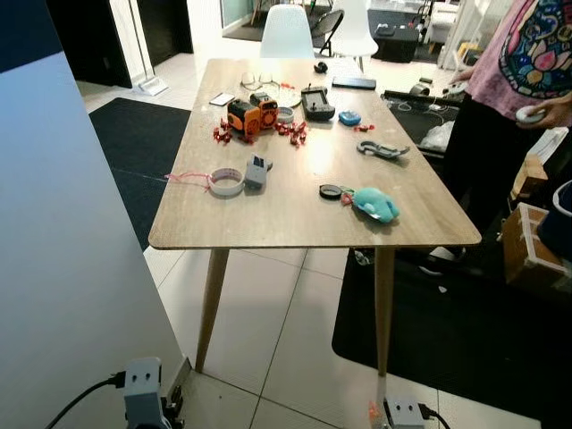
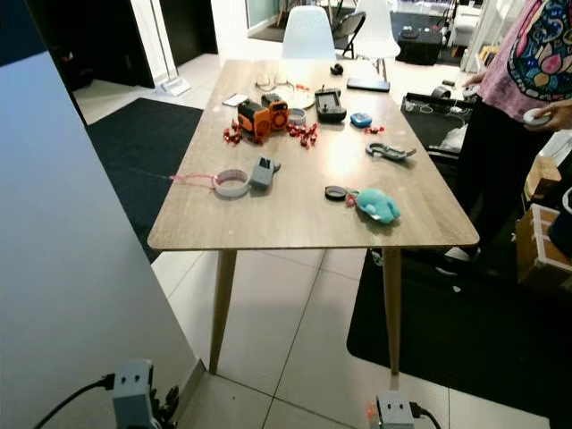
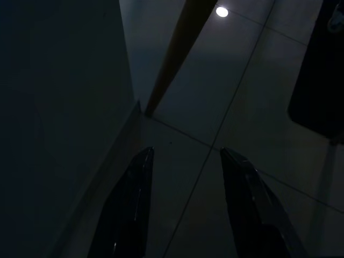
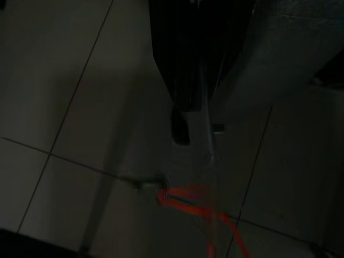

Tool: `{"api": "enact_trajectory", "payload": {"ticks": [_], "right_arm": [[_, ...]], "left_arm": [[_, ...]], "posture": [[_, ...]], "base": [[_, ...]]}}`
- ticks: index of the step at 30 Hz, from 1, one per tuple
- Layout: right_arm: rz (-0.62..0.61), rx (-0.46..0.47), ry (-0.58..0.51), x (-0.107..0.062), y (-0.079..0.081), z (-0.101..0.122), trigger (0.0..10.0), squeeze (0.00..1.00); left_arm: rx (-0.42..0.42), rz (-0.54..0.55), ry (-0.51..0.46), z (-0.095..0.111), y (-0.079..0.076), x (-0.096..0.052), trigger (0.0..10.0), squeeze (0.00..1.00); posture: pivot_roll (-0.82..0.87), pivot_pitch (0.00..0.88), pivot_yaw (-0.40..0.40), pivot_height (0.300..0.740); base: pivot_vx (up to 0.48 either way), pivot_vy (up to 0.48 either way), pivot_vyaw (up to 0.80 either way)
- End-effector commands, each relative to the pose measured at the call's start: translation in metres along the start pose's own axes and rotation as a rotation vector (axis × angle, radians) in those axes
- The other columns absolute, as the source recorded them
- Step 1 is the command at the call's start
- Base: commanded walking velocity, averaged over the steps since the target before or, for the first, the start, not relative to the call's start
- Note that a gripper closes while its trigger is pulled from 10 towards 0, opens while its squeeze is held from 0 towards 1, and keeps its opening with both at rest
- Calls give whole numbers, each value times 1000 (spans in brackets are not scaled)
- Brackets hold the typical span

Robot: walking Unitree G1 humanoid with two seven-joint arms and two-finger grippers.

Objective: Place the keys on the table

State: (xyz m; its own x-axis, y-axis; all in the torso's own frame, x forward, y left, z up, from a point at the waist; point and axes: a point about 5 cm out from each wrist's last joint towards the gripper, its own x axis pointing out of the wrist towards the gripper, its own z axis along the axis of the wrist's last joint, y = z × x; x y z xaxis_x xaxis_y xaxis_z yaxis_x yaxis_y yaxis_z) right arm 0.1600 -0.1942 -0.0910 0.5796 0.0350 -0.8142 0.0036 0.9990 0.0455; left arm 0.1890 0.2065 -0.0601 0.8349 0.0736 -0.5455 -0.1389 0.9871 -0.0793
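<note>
Both arms hang low in front of the counter (image 1: 295, 223), which sits at our 12 o'clock. The left pincer (image 3: 185, 156) is idle, fingers apart over floor tile near a counter leg (image 3: 172, 64). The right pincer (image 4: 181, 129) looks closed together and, as far as the dark wrist view lets us judge, clamped on the keys (image 4: 161, 187). So the keys are down near the floor at our 5 o'clock, not on the counter yet.

Risks, as we judge them:
- The dangling strap (image 4: 215, 215) could catch on the counter edge as the arm lifts.
- The bunch could swing and slip if the grip is on the strap and not on metal.
- Letting go too early drops the keys on the tile or right at the lip.
- The counter is cluttered: orange gadget (image 1: 250, 114) at 11 o'clock, tape roll (image 1: 226, 182), teal plush (image 1: 375, 204) at 1 o'clock. A long reach may knock these, so the bare near strip at 12 looks safer.
- A person (image 1: 527, 54) stands at 2 o'clock close to the counter, so a wide right swing is risky.
- The grey panel (image 1: 71, 268) at 9 o'clock crowds the left arm.

Keys look: a small dull metal bit and a thin red-orange strap trailing loose below. It is too dark to count keys.
</note>
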Motion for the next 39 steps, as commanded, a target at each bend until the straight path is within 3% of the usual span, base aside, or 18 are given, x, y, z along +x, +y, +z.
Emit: {"api": "enact_trajectory", "payload": {"ticks": [1, 11, 39], "right_arm": [[3, 10, 17, -1, 0, -6, 10000, 0], [4, 10, 21, -2, 0, -9, 10000, 0], [17, 9, 5, 1, 11, -2, 10000, 0]], "left_arm": [[-13, -1, 7, -2, -2, -1, 10000, 0], [-19, -4, 1, -2, -2, -2, 10000, 0], [-8, -79, -32, -2, -6, -7, 10000, 0]], "posture": [[30, 75, 13, 740], [31, 75, 12, 740], [25, 79, 14, 740]], "base": [[379, 0, 0], [361, 0, 0], [0, 0, 0]]}}
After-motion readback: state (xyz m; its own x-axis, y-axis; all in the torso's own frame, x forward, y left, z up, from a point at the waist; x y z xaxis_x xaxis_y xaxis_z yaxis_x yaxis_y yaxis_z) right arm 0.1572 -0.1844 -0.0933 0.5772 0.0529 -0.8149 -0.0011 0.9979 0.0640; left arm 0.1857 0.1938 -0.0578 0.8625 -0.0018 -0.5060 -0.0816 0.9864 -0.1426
